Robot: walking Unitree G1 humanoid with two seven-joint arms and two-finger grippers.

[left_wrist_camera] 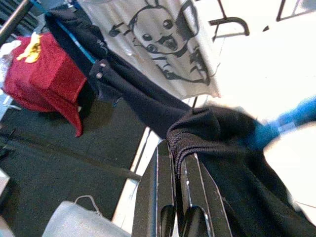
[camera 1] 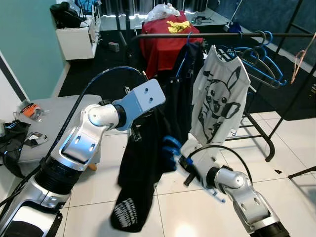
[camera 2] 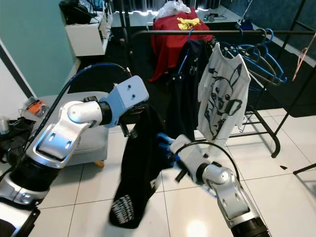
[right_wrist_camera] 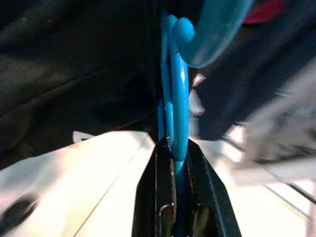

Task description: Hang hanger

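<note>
Gripping a black garment at its bunched top edge, left gripper fingers pinched tight on the fabric — cloth hanging down toward the white tiled floor. Clamped in the right gripper, fingers narrow around its stem, a blue hanger, hook up, low beside the black garment and well below the clothes rail. On that rail, a dark jacket, a white cartoon-print T-shirt and several empty blue hangers — red cloth behind.
</note>
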